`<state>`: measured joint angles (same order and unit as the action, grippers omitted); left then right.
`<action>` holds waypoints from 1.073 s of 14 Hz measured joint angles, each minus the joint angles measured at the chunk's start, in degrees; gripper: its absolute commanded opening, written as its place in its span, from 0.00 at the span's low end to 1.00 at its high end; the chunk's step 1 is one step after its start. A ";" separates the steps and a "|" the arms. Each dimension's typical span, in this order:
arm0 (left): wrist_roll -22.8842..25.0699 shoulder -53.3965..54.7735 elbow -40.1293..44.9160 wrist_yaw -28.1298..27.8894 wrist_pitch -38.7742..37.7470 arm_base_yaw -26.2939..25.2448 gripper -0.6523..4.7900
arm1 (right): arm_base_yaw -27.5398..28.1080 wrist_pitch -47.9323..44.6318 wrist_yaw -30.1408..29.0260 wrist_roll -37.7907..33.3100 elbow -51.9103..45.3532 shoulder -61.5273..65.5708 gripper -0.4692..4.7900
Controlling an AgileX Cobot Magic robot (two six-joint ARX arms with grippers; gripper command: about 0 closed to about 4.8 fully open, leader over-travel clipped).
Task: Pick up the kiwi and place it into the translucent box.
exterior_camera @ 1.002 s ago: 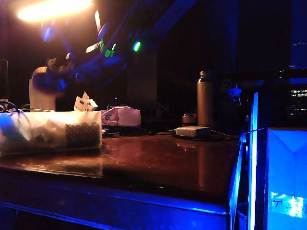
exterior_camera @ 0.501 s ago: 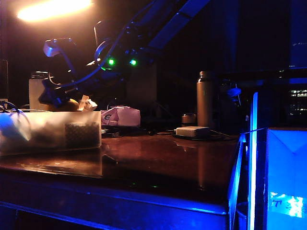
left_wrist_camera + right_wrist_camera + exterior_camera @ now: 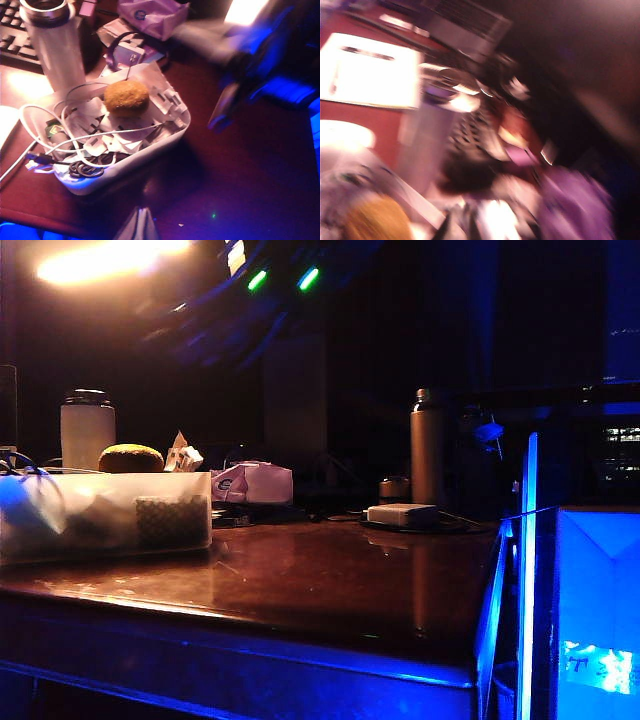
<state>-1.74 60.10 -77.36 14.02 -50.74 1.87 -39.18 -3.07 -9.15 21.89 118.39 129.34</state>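
Exterior view: the brown, fuzzy, egg-shaped kiwi (image 3: 131, 458) sits atop the clutter in the long frosted translucent plastic box (image 3: 105, 513) on the dark wooden counter (image 3: 330, 575).

Left wrist view: the kiwi lies on crumpled papers inside the box; the left tool's state cannot be told.

Right wrist view: heavily blurred; the right tool is closed, empty.

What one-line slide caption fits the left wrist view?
Brown fuzzy kiwi resting on papers and cables inside the translucent whitish plastic box, beside a tall white bottle on the dark wooden table.
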 measured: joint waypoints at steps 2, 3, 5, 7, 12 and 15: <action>-0.02 -0.04 0.00 3.21 1.88 0.00 0.11 | 3.54 8.90 0.39 -2.49 -0.04 -7.28 0.09; 0.00 -0.35 0.00 4.66 2.95 0.00 0.11 | 4.61 12.04 0.96 -2.67 -0.02 -11.47 0.09; -0.11 -2.36 0.00 5.53 5.16 0.04 0.11 | 5.35 17.27 4.22 -2.82 0.04 -20.20 0.09; -0.48 -4.55 0.00 8.44 6.19 0.37 0.11 | 5.95 24.90 6.23 -2.82 0.09 -29.33 0.09; -3.04 -18.73 -0.13 10.34 5.64 4.37 0.11 | 5.86 40.83 8.17 -3.69 0.13 -51.58 0.09; -2.82 -28.37 1.73 10.78 -0.07 4.57 0.11 | 5.86 55.52 10.47 -5.66 -0.22 -58.62 0.09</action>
<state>-4.56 31.73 -75.64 24.80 -50.81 6.44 -33.32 52.45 1.32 16.23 118.17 70.72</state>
